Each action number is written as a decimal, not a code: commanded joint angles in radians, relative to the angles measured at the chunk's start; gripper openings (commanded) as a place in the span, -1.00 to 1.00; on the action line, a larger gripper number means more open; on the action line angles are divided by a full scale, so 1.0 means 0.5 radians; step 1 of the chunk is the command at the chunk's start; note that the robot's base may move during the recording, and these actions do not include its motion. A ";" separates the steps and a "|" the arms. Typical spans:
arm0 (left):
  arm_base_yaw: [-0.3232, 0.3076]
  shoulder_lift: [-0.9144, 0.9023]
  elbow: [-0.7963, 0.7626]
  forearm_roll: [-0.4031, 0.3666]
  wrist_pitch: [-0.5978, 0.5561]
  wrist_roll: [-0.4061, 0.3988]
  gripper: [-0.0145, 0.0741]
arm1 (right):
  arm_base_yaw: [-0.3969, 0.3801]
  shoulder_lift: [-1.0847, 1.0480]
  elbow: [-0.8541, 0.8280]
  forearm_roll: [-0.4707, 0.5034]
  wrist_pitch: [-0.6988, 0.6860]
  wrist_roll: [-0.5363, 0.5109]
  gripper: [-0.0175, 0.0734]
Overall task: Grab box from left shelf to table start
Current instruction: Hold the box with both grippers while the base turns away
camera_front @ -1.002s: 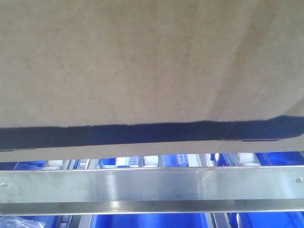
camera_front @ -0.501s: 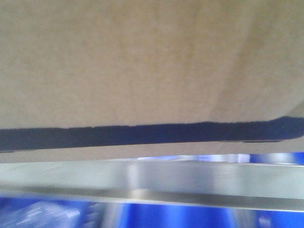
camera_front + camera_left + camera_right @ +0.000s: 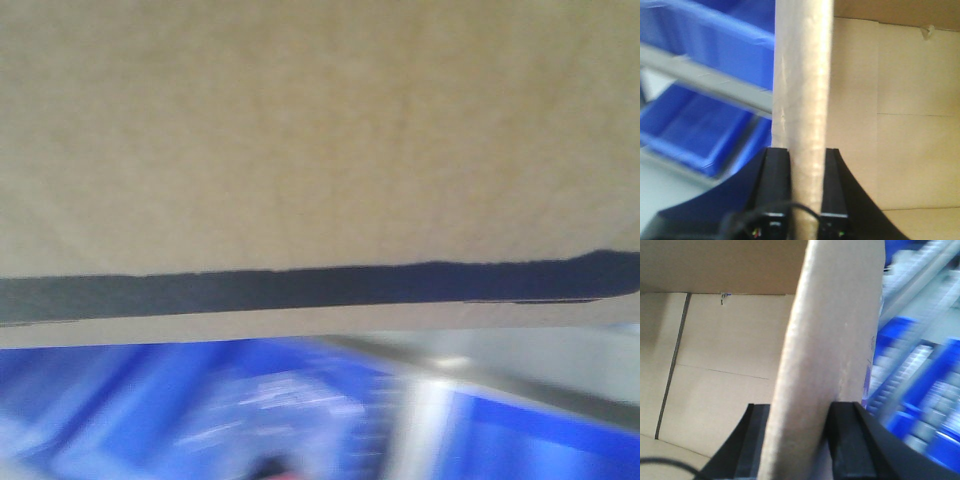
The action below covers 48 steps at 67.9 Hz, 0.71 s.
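Matt cardboard box [image 3: 300, 130], glossy plastic bins [image 3: 695, 125]

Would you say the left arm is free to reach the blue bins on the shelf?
Probably not. The left gripper is shut on a wall of the box, so it is occupied; the blue bins lie off to the side, apart from it. It would need to let go first.

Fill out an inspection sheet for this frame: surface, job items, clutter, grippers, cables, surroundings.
surface: nothing seen
box: fills the front view's top, black band along its lower edge
shelf: steel rail and blue bins, blurred, behind the box
clutter: nothing seen
left gripper: shut on a box wall
right gripper: shut on a box wall
cables: black cable below the left gripper
surroundings: nothing else seen
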 commanded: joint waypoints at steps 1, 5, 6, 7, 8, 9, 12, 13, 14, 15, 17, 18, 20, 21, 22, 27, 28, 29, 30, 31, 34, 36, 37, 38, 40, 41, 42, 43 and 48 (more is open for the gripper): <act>-0.002 0.023 -0.071 0.076 -0.352 -0.027 -0.89 | -0.008 0.013 -0.067 -0.175 -0.269 -0.022 -0.49; -0.002 0.023 -0.071 0.076 -0.352 -0.027 -0.89 | -0.008 0.013 -0.067 -0.175 -0.269 -0.022 -0.49; -0.002 0.023 -0.071 0.076 -0.352 -0.027 -0.89 | -0.008 0.013 -0.067 -0.175 -0.269 -0.022 -0.49; -0.002 0.023 -0.071 0.076 -0.352 -0.027 -0.89 | -0.008 0.013 -0.067 -0.175 -0.269 -0.022 -0.49; -0.002 0.023 -0.071 0.076 -0.352 -0.027 -0.89 | -0.008 0.013 -0.067 -0.175 -0.269 -0.022 -0.49; -0.002 0.023 -0.071 0.076 -0.352 -0.027 -0.89 | -0.008 0.013 -0.067 -0.175 -0.269 -0.022 -0.49; -0.002 0.023 -0.071 0.076 -0.352 -0.027 -0.89 | -0.008 0.013 -0.067 -0.175 -0.269 -0.022 -0.49; -0.002 0.023 -0.071 0.076 -0.352 -0.027 -0.89 | -0.008 0.013 -0.067 -0.175 -0.269 -0.022 -0.49; -0.002 0.023 -0.071 0.076 -0.352 -0.027 -0.89 | -0.008 0.013 -0.067 -0.175 -0.269 -0.022 -0.49; -0.002 0.023 -0.071 0.076 -0.352 -0.027 -0.89 | -0.008 0.013 -0.067 -0.175 -0.269 -0.022 -0.49; -0.002 0.023 -0.071 0.076 -0.352 -0.027 -0.89 | -0.008 0.013 -0.067 -0.175 -0.269 -0.022 -0.49; -0.002 0.023 -0.071 0.076 -0.352 -0.027 -0.89 | -0.008 0.013 -0.067 -0.175 -0.269 -0.022 -0.49; -0.002 0.023 -0.071 0.076 -0.352 -0.027 -0.89 | -0.008 0.013 -0.067 -0.175 -0.269 -0.022 -0.49; -0.002 0.023 -0.071 0.076 -0.352 -0.027 -0.89 | -0.008 0.013 -0.067 -0.175 -0.269 -0.022 -0.49; -0.002 0.023 -0.071 0.076 -0.352 -0.027 -0.89 | -0.008 0.013 -0.067 -0.175 -0.269 -0.022 -0.49; -0.002 0.023 -0.071 0.076 -0.352 -0.027 -0.89 | -0.008 0.013 -0.067 -0.175 -0.269 -0.022 -0.49; -0.002 0.023 -0.071 0.076 -0.352 -0.027 -0.89 | -0.008 0.013 -0.067 -0.175 -0.269 -0.022 -0.49; -0.002 0.023 -0.071 0.076 -0.352 -0.027 -0.89 | -0.008 0.013 -0.067 -0.175 -0.269 -0.022 -0.49; -0.002 0.023 -0.071 0.076 -0.352 -0.027 -0.89 | -0.008 0.013 -0.067 -0.175 -0.269 -0.022 -0.49; -0.002 0.023 -0.071 0.076 -0.352 -0.027 -0.89 | -0.008 0.013 -0.067 -0.175 -0.269 -0.022 -0.49; -0.002 0.023 -0.071 0.076 -0.352 -0.027 -0.89 | -0.008 0.013 -0.067 -0.175 -0.269 -0.022 -0.49; -0.002 0.023 -0.071 0.076 -0.352 -0.027 -0.89 | -0.008 0.013 -0.067 -0.175 -0.269 -0.022 -0.49; -0.002 0.023 -0.071 0.076 -0.352 -0.027 -0.89 | -0.008 0.013 -0.067 -0.175 -0.269 -0.022 -0.49; -0.002 0.023 -0.071 0.076 -0.352 -0.027 -0.89 | -0.008 0.013 -0.067 -0.175 -0.269 -0.022 -0.49; -0.002 0.023 -0.071 0.076 -0.352 -0.027 -0.89 | -0.008 0.013 -0.067 -0.175 -0.269 -0.022 -0.49; -0.002 0.023 -0.071 0.076 -0.352 -0.027 -0.89 | -0.008 0.013 -0.067 -0.175 -0.269 -0.022 -0.49; -0.002 0.023 -0.071 0.076 -0.352 -0.027 -0.89 | -0.008 0.013 -0.067 -0.175 -0.269 -0.022 -0.49; -0.002 0.023 -0.071 0.076 -0.352 -0.027 -0.89 | -0.008 0.013 -0.067 -0.175 -0.269 -0.022 -0.49; -0.002 0.023 -0.071 0.076 -0.352 -0.027 -0.89 | -0.008 0.013 -0.067 -0.175 -0.269 -0.022 -0.49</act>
